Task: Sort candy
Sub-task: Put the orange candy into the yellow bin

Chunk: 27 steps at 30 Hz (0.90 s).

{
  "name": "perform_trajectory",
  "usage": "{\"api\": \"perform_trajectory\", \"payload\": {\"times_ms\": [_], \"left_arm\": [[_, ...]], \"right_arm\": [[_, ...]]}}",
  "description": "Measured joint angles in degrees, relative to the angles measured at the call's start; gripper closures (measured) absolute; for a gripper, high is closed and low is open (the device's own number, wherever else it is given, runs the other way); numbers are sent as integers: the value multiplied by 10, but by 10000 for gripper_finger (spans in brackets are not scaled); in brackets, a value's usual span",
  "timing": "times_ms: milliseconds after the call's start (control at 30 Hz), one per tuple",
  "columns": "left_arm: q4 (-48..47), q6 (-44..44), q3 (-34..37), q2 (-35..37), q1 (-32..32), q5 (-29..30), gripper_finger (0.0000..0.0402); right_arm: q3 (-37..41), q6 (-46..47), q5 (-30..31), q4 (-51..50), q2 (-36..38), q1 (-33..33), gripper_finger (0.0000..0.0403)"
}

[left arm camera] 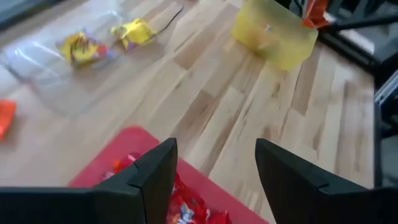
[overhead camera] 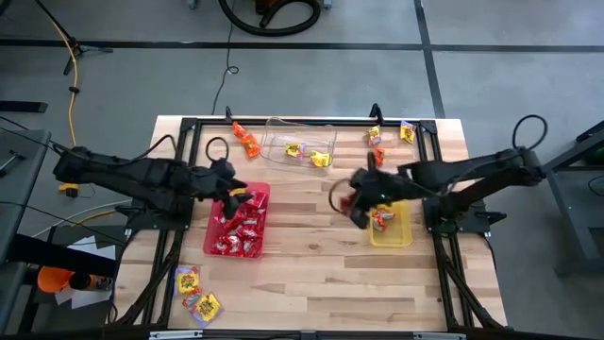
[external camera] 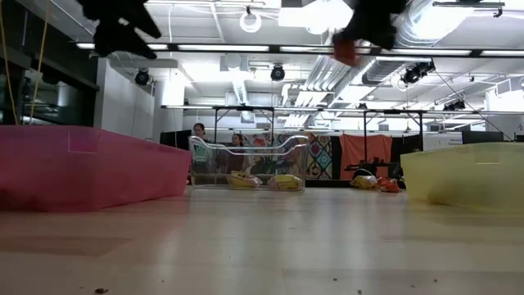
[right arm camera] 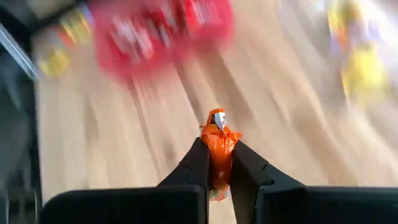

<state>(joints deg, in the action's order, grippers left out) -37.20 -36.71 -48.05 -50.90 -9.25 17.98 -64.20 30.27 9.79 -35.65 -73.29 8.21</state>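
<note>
Currently right hand [right arm camera: 217, 163] clamped on orange candy [right arm camera: 217, 146] — long axis along fingers, tip pointing out, above table [overhead camera: 321, 255] beside yellow tray [overhead camera: 391, 236]. Left hand [left arm camera: 214, 177] fingers apart over red tray [overhead camera: 226, 247] — red candy inside.

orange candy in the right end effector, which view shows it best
The right wrist view: the orange candy sits pinched between the right end effector fingers, close up. The low view shows a reddish blur overhead; the high view barely shows it.

Three trays [overhead camera: 240, 247]: one red, yellow, clear
</note>
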Motion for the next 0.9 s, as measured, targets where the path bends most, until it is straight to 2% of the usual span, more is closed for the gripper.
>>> {"api": "perform_trajectory", "payload": {"times_ms": [100, 200, 333, 500, 600, 767, 900], "left_arm": [[34, -38, 49, 35, -7, 5, 197], [58, -61, 76, 52, -7, 4, 197], [73, -66, 78, 56, -7, 4, 197], [76, -56, 72, 56, -7, 3, 197], [74, -56, 68, 56, -7, 2, 197], [75, -57, 67, 56, -7, -16, 197], [74, -64, 67, 56, -7, -24, 197]], "right_arm": [[28, 82, 8, -132, 34, 30, 382], [79, 182, 13, -203, 73, 68, 382], [148, 309, 16, -226, 125, 107, 382], [190, 406, 20, -209, 161, 105, 367], [202, 432, 17, -211, 160, 95, 332], [205, 440, 6, -204, 156, 86, 251], [205, 415, -22, -202, 160, 86, 203]]}}
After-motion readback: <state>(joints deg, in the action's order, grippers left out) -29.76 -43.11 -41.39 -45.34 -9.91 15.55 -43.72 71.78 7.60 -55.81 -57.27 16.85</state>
